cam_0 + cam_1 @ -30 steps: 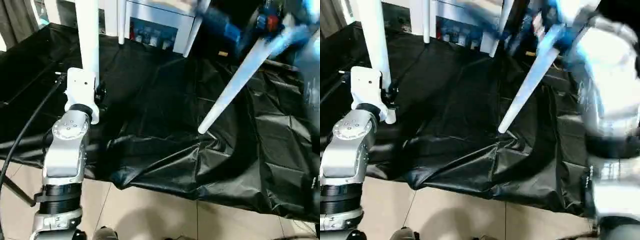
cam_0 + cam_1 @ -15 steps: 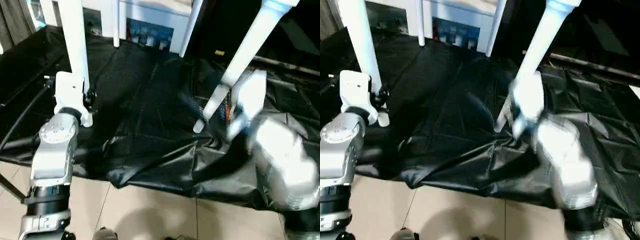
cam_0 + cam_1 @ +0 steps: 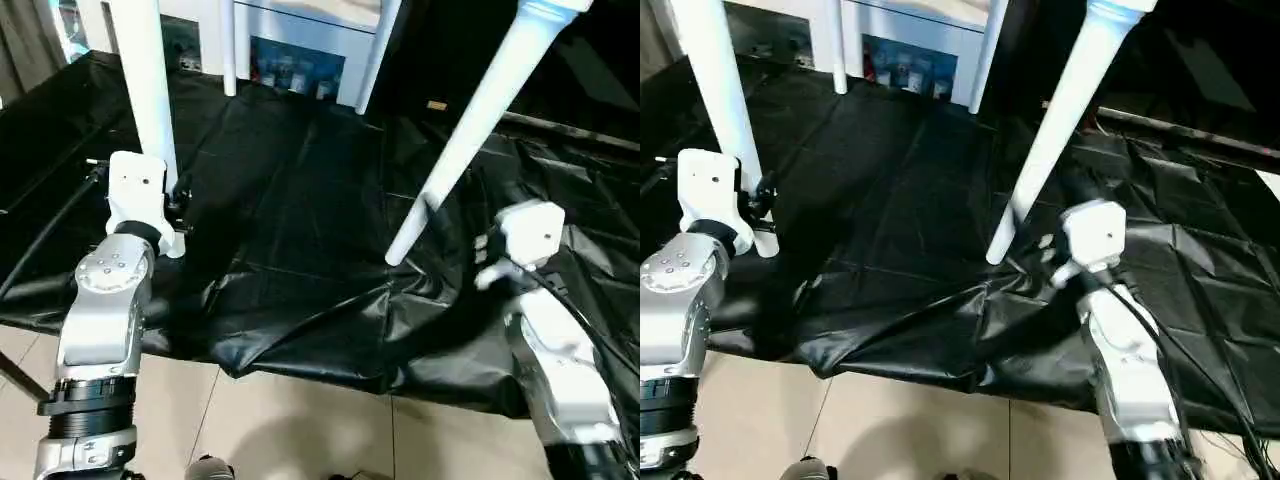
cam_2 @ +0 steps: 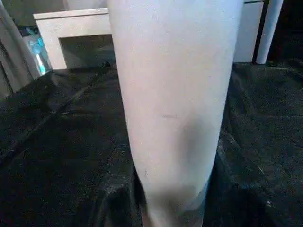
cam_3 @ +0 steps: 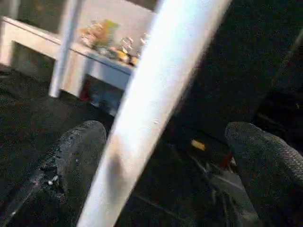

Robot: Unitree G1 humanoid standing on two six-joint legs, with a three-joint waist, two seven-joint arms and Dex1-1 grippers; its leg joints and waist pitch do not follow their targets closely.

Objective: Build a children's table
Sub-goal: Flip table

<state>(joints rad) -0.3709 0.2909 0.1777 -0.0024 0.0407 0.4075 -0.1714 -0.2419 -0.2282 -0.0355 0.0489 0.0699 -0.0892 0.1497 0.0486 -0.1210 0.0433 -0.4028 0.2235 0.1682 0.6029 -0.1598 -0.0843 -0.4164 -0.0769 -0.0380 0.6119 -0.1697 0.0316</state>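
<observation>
— Where's the left pincer (image 3: 172, 205) right now?

— Low on the near-left table leg (image 3: 145, 95). It's closed about that white tapered tube, just above the foot, and the foot stands on the black plastic sheet (image 3: 300, 200). Through the wrist camera the leg (image 4: 175, 104) rises right in front of the lens, upright.

— And the right pincer (image 5: 161, 156)?

— Spread wide, holding nothing. Its two black fingers (image 5: 78, 156) stand on either side of the near-right leg (image 5: 151, 94), and I see no contact with either pad. From the head camera the right wrist block (image 3: 530, 235) sits near the bottom of that leg, just beside its tip.

— That leg isn't straight, is it?

— No. The near-right leg (image 3: 470, 125) slants: its thick top is up and to the right, its narrow tip down toward the middle of the sheet, at or just above a raised crease. I can't tell whether it touches.

— Where's the rest of the children's table?

— Above the camera's view, mostly. Two more white legs come down at the far side: the far-left one (image 3: 228, 50) and the far-right one (image 3: 375, 60), both reaching the sheet's far edge. The tabletop (image 3: 330, 8) is out of view.

— What's behind?

— A white cabinet (image 3: 295, 60) with small colourful things behind its glass. The sheet is wrinkled, its front edge bunched over pale floor tiles (image 3: 300, 420). A black cable (image 3: 45, 235) runs along the left forearm (image 3: 100, 320).
</observation>
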